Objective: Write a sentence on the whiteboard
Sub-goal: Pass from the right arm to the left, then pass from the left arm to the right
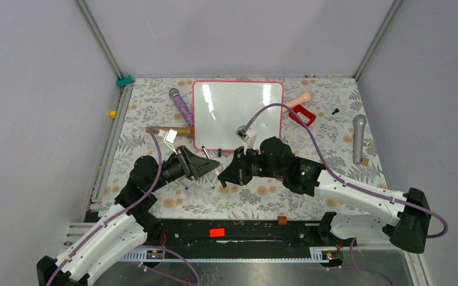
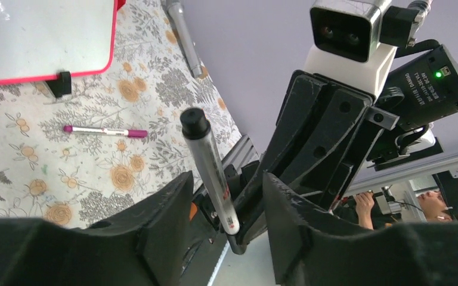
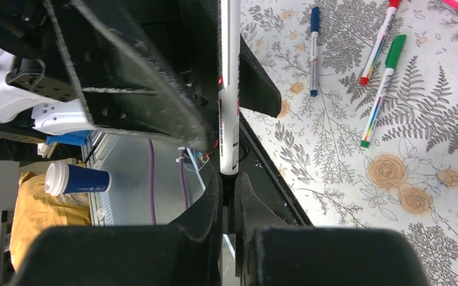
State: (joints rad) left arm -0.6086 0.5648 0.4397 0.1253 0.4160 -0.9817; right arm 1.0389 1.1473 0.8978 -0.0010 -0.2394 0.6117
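The whiteboard (image 1: 237, 113), glossy white with a pink-red frame, lies at the back middle of the table; its corner also shows in the left wrist view (image 2: 36, 36). Its face is blank, so the sentence is not in view. A white-bodied marker (image 2: 209, 173) with a black end stands between the two grippers over the table's near middle. My right gripper (image 3: 228, 179) is shut on the marker's (image 3: 229, 89) black lower end. My left gripper (image 2: 226, 185) is open around the marker's body, with a gap on each side. The two grippers meet tip to tip, left (image 1: 212, 168) and right (image 1: 228, 173).
A purple-capped pen (image 2: 104, 130) lies near the board's black foot (image 2: 59, 83). Blue (image 3: 313, 50), red (image 3: 378, 42) and green (image 3: 383, 80) pens lie on the floral cloth. A grey microphone (image 1: 358, 137), a purple-handled one (image 1: 180, 106) and a red frame block (image 1: 303, 114) flank the board.
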